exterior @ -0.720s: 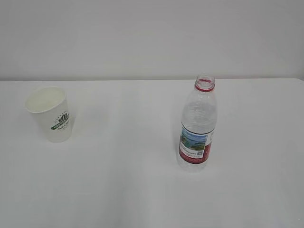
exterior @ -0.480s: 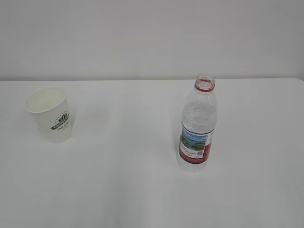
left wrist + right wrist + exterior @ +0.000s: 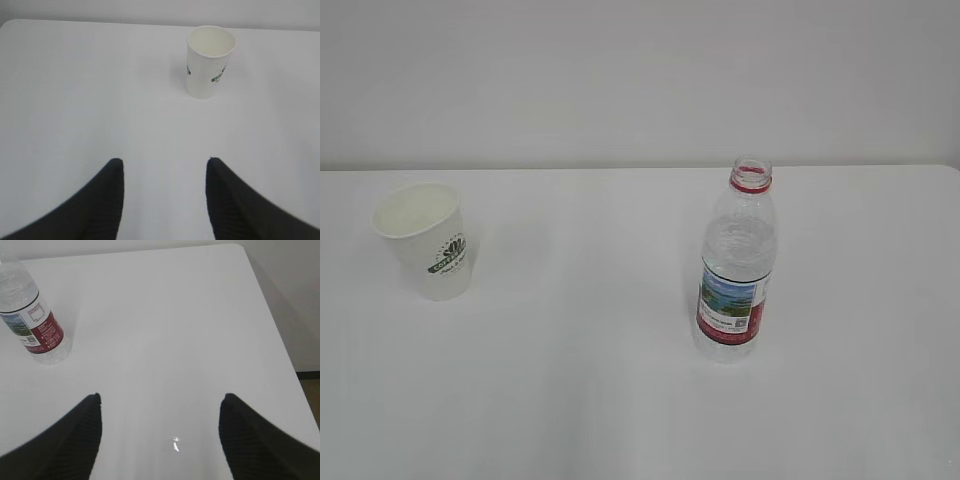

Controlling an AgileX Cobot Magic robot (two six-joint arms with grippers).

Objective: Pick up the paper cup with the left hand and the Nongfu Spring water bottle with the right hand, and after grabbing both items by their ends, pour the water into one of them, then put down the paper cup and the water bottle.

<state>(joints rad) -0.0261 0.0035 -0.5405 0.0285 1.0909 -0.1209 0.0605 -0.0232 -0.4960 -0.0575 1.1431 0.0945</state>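
The white paper cup (image 3: 425, 240) with a green logo stands upright at the table's left; the left wrist view has this cup (image 3: 209, 62) far ahead and slightly right. My left gripper (image 3: 165, 161) is open and empty, well short of it. The uncapped Nongfu Spring water bottle (image 3: 737, 265) stands upright right of centre, clear water inside. The right wrist view catches the bottle (image 3: 32, 315) at its upper left. My right gripper (image 3: 160, 396) is open wide over bare table, right of the bottle. Neither arm appears in the exterior view.
The white table (image 3: 590, 380) meets a pale wall behind. Its right edge and rounded far corner (image 3: 240, 250) show in the right wrist view, with floor beyond. A small glint (image 3: 176, 442) lies on the surface between the right fingers.
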